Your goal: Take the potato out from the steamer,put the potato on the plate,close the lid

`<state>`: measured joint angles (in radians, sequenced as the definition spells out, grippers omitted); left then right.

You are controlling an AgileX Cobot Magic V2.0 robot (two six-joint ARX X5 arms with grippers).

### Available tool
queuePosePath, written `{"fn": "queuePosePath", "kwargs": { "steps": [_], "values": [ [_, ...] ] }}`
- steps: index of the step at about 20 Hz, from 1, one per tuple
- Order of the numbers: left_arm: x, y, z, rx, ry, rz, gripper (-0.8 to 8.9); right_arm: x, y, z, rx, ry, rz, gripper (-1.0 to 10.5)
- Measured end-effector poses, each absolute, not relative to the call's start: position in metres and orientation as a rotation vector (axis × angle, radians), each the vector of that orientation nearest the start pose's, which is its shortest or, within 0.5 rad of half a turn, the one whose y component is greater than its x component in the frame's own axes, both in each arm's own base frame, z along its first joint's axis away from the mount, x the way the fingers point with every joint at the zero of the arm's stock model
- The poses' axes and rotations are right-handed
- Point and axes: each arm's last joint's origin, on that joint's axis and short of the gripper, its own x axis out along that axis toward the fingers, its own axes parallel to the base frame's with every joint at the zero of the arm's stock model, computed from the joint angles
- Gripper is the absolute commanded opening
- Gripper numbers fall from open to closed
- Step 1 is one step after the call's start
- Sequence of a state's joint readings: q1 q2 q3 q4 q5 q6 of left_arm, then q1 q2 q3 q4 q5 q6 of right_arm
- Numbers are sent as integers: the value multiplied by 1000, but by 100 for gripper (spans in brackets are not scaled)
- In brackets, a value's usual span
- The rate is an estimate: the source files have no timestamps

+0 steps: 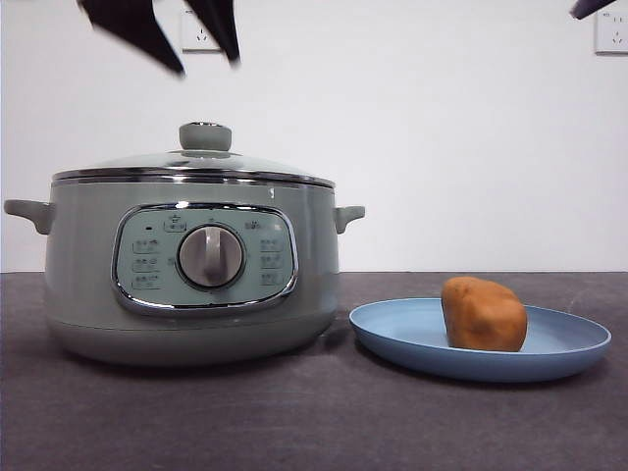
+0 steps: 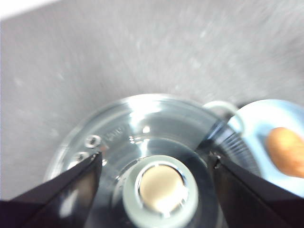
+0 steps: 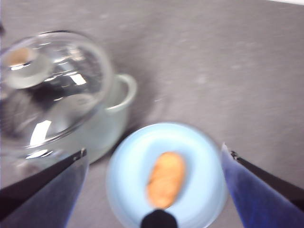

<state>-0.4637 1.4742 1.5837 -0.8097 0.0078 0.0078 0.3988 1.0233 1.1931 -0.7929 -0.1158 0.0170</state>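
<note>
Front view: large round sage-green steamer pot [image 1: 191,270] standing on the dark grey tabletop [image 1: 294,422], domed glass lid with steel rim [image 1: 196,167] seated on it, pale green knob [image 1: 205,135] upright at centre. Just beside the pot, wide matte light-blue plate [image 1: 412,339] carrying the lumpy orange-brown potato [image 1: 483,314]. Left claw [image 1: 182,34] hanging above the knob, clear of it, jaws part open. Only a dark tip at the top corner from the right arm.

Left wrist view: knob [image 2: 160,190] centred between the part-open jaws, lid glass [image 2: 142,123] around it. Likely heavy-ish, rigid, breakable and slick glass; knob the sensible grip point.

Right wrist view: right claw [image 3: 154,190] wide apart, empty, high over plate [image 3: 128,175] and potato [image 3: 165,179]. Potato probably firm, fairly light, liable to roll.
</note>
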Motion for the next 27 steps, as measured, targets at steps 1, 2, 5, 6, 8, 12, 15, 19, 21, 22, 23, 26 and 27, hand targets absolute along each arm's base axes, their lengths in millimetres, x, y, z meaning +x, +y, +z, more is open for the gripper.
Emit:
{"fn": "queuePosePath", "kwargs": {
  "steps": [1,2,5,6,8,12,15,19,21,22,23,26,27],
  "values": [
    [264,-132,407,172,693,-456,377,174,78,376,-60,637,528,468],
    [254,-127,422,179,709,-460,377,172,78,380,-51,641,556,468],
    [223,-115,455,171,740,-552,377,163,77,392,-23,654,643,469],
    [213,-112,464,155,726,-613,376,161,77,393,-12,665,676,469],
    [195,-106,475,120,694,-729,376,159,77,393,-3,682,703,468],
    [183,-101,473,125,755,-742,154,158,77,393,-3,686,703,38],
    [182,-100,470,157,775,-753,-8,157,77,392,-11,692,705,-8],
    [182,-100,470,171,769,-760,-7,157,77,392,-14,692,705,-1],
    [182,-100,470,170,770,-759,-3,158,76,392,-25,689,682,-1],
    [182,-100,470,170,770,-759,-3,158,76,392,-35,687,656,-1],
    [182,-101,470,170,770,-759,-3,159,75,392,-41,686,641,-1],
    [182,-100,470,170,770,-759,-3,158,75,391,-44,692,632,-1],
    [182,-100,470,170,769,-759,-3,158,75,391,-44,692,632,-1]
  ]
}}
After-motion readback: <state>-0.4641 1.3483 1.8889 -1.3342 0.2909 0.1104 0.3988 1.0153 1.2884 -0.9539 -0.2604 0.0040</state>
